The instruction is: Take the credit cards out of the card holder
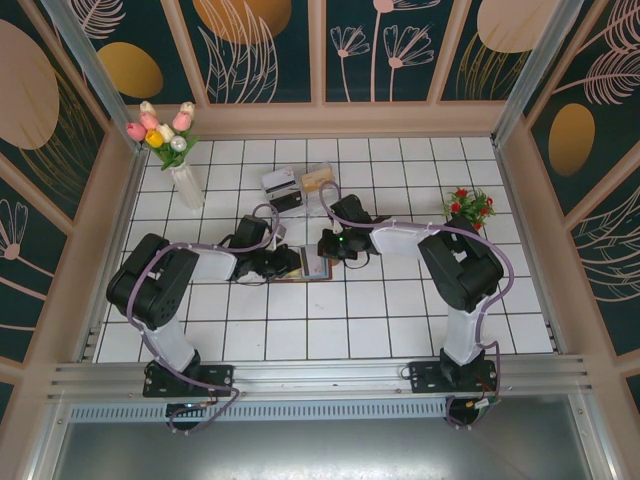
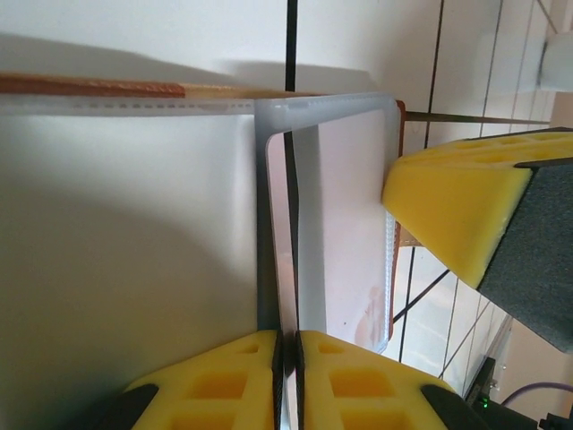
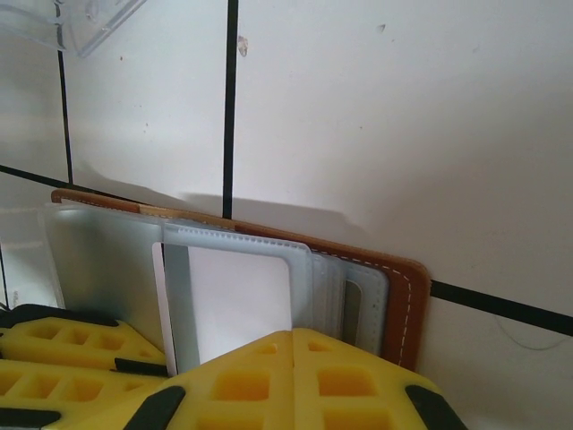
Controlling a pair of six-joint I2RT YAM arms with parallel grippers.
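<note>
Reaching inward with left arm [image 1: 160,285] and right arm [image 1: 460,265], meeting mid-frame.
Bending both at the elbow from bases at the bottom edge; pinching a card [image 2: 283,251] edge-on with the left gripper [image 2: 288,358], low centre; gripping a card holder's clear sleeve with the right gripper [image 3: 293,358], low centre.

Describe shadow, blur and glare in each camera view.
Left wrist view: the close yellow foam fingers look slightly soft, and a grey shadow lies on the white tiled tabletop beyond the brown leather-look folding card holder. Right wrist view: a soft shadow beyond its rim. Top external view: evenly lit.
</note>
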